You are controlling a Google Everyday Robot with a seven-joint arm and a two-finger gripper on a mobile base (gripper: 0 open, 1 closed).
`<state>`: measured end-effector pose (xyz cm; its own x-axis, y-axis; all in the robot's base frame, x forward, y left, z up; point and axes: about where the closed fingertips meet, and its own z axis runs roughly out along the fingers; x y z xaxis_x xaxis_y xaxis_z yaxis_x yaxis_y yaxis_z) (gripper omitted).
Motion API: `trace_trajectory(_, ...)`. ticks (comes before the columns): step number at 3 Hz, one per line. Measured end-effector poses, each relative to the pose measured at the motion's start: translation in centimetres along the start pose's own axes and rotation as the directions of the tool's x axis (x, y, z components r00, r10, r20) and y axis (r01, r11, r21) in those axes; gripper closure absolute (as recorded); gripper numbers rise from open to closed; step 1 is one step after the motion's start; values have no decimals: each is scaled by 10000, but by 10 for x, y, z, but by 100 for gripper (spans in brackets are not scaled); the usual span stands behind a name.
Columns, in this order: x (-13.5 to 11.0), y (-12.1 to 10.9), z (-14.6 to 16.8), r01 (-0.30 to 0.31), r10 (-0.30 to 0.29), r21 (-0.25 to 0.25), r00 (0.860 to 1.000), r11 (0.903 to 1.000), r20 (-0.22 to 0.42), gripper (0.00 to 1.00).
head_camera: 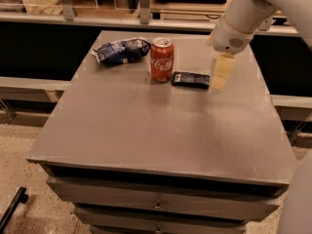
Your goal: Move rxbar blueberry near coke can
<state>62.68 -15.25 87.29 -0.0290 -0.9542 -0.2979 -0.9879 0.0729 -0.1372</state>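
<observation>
Grey table [146, 130], drawers below, shelf behind. Rxbar blueberry [190, 78] lies flat on table, just right of upright coke can [162, 60]. Chip bag [121, 50] left of can. Gripper [219, 74] hangs just beside bar's right end; spread or pressed together: cannot tell. Judgement: placement looks done. Risk: gripper dipping or swinging left drags bar, topples can.

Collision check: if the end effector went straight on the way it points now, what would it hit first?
The end effector points down, just right of the rxbar blueberry. It would likely meet the bare table top first, though depth is unclear and it could clip the bar's right end.
</observation>
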Motion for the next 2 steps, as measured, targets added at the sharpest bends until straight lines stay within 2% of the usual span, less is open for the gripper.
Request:
trace_trajectory(1,37,3,-24,-82,39,504,9963,9987,856,0)
trace_trajectory(2,40,4,-24,-138,92,521,9962,9985,869,0)
